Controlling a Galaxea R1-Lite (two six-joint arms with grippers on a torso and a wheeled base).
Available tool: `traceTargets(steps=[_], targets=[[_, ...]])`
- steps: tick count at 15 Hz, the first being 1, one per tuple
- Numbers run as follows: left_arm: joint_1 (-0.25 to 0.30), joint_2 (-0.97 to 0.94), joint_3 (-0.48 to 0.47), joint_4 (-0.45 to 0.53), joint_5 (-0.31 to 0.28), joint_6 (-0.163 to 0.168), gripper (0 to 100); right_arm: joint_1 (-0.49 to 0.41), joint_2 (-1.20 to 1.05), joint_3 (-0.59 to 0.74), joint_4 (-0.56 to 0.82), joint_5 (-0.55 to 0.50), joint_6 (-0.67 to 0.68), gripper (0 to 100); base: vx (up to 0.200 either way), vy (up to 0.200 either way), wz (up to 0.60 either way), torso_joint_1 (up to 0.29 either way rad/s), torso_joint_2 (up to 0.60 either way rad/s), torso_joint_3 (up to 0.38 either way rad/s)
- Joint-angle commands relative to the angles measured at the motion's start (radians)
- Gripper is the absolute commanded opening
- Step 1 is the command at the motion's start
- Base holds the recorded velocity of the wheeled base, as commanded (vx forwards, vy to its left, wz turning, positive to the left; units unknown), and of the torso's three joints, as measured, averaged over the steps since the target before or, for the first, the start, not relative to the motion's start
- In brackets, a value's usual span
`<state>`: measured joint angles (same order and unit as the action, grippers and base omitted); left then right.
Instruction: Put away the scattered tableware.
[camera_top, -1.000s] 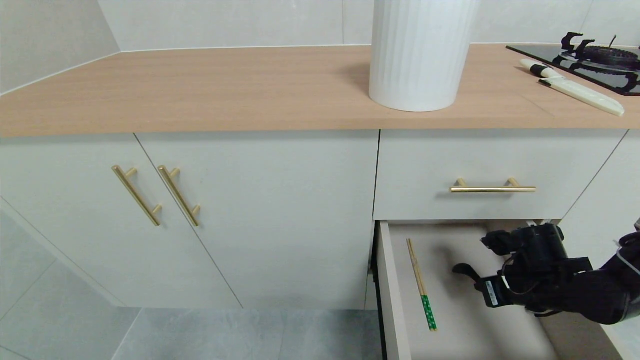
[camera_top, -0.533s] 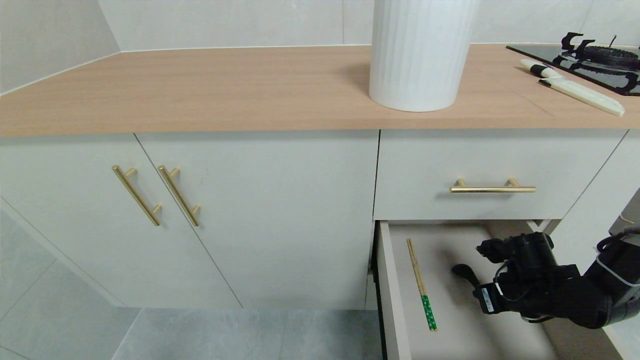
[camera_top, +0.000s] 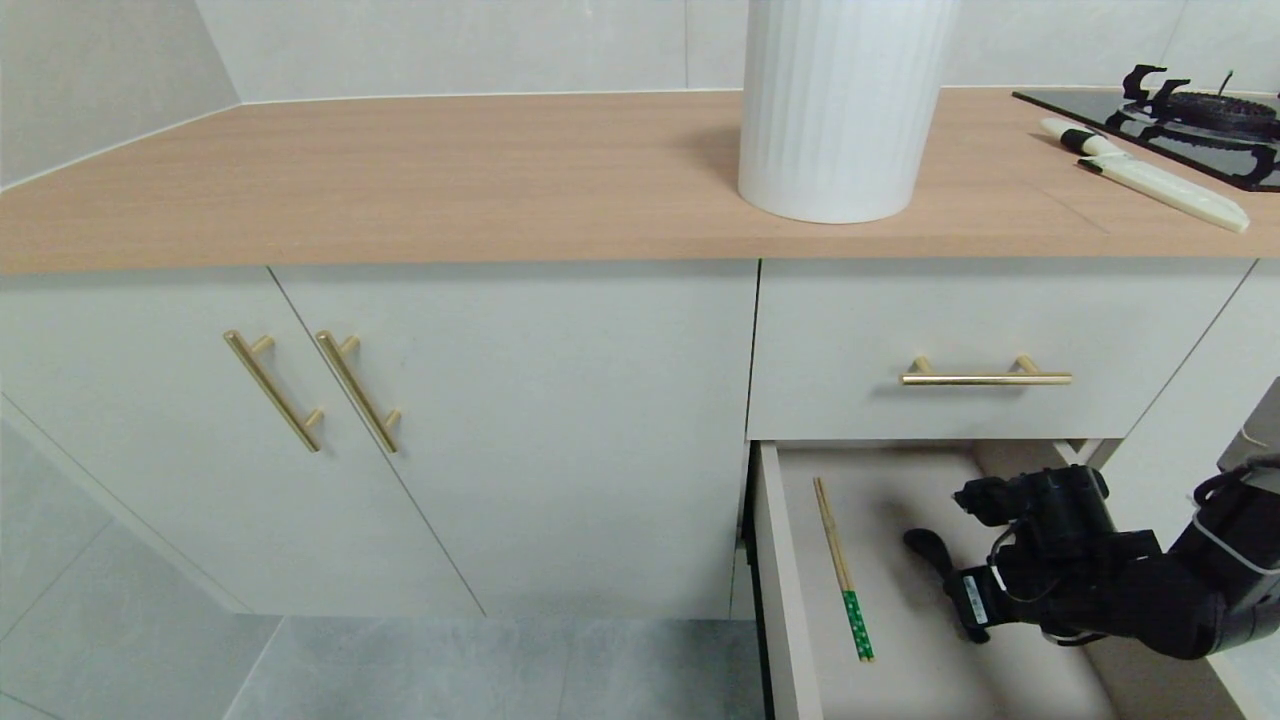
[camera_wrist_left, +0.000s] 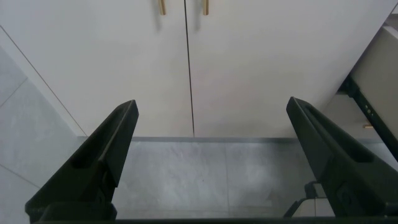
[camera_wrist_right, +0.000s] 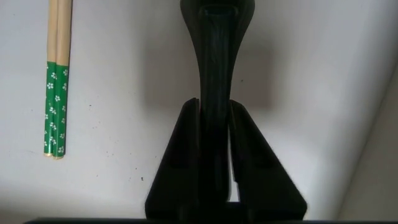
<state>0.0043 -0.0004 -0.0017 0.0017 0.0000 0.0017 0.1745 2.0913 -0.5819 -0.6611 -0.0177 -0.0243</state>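
The right arm (camera_top: 1200, 600) lies low at the right side, forearm roughly level, wrist turned so that the right claw (camera_top: 968, 600) points to the left and slightly down. Its two fingers (camera_wrist_right: 186, 155) are pressed onto the thin handle of a black spoon (camera_wrist_right: 214, 37), whose bowl sticks out past the tips. The left claw (camera_wrist_left: 214, 143) hangs aimed downward, its fingers spread wide apart
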Motion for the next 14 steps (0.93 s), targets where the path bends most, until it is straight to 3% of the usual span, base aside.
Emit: traceTargets(steps=[1,4,7,10,14], targets=[[0.000,0.000,0.000,0.000,0.000,0.000,100,0.000,-0.008,0.001,0.000,-0.004,0.000,100,0.000,0.000,0.00,0.000,0.00,0.000],[0.000,0.000,0.000,0.000,0.000,0.000,100,0.003,-0.053,0.008,0.000,-0.004,0.000,100,0.000,0.000,0.00,0.000,0.00,0.000],[0.000,0.000,0.000,0.000,0.000,0.000,100,0.039,-0.289,0.031,0.041,-0.005,0.033,100,0.000,0.000,0.00,0.000,0.00,0.000],[0.000,0.000,0.000,0.000,0.000,0.000,100,0.085,-0.571,-0.030,0.337,-0.004,0.050,100,0.000,0.000,0.00,0.000,0.00,0.000],[0.000,0.000,0.000,0.000,0.000,0.000,100,0.106,-0.775,-0.033,0.548,-0.004,0.075,100,0.000,0.000,0.00,0.000,0.00,0.000]])
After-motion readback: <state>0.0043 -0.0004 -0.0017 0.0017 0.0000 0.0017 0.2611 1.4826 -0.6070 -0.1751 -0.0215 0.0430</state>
